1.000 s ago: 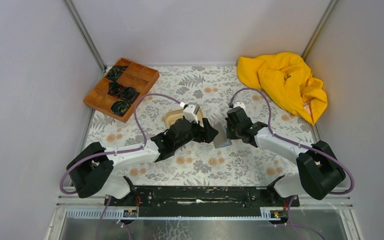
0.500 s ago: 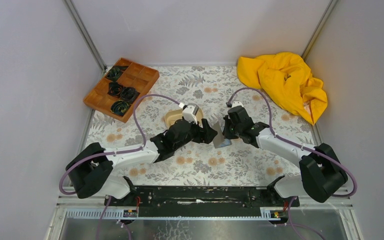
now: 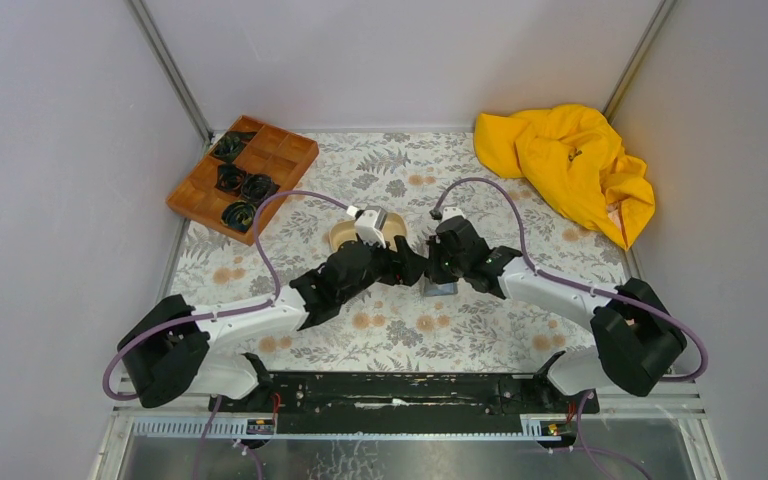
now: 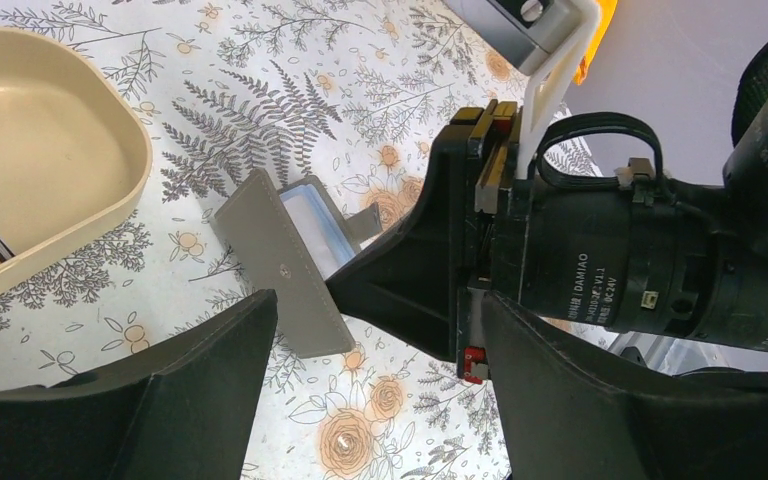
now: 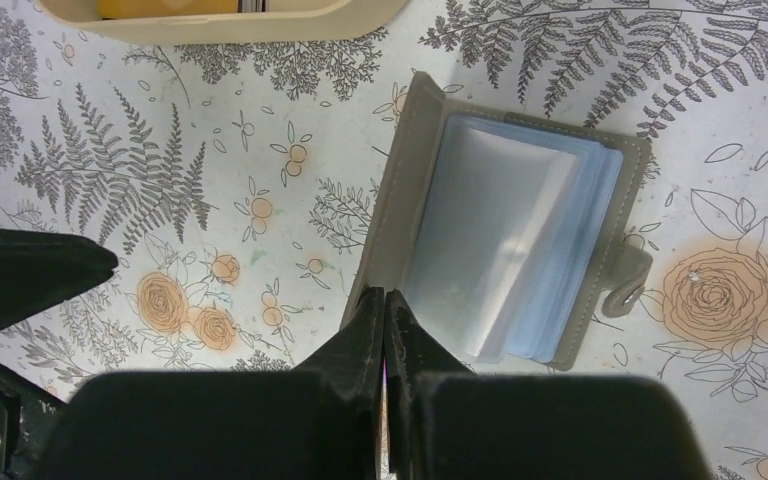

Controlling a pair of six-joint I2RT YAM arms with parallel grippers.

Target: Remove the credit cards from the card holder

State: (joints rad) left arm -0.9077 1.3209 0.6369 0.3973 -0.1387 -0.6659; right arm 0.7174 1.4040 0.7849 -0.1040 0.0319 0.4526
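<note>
The card holder (image 5: 405,190) lies opened on the flowered cloth, dark grey outside with pale blue-grey sleeves (image 5: 520,240) inside. Its left cover (image 4: 278,275) stands raised. My right gripper (image 5: 385,300) is shut on the near edge of that cover, seen from the side as a black wedge (image 4: 400,280). My left gripper (image 4: 378,330) is open, its fingers (image 4: 170,400) well above the holder and touching nothing. In the top view both grippers (image 3: 407,265) (image 3: 434,275) meet over the holder (image 3: 439,289). No credit cards show in the sleeves.
A beige oval tray (image 4: 110,200) sits just left of the holder; a yellow edge shows inside it in the right wrist view (image 5: 260,25). A brown compartment tray (image 3: 243,175) stands at the back left. A yellow cloth (image 3: 570,165) is heaped at the back right.
The right gripper has shifted left; the left one has hardly moved. The holder, tilted up in the right gripper before, still has its cover raised. Neither gripper has changed its opening.
</note>
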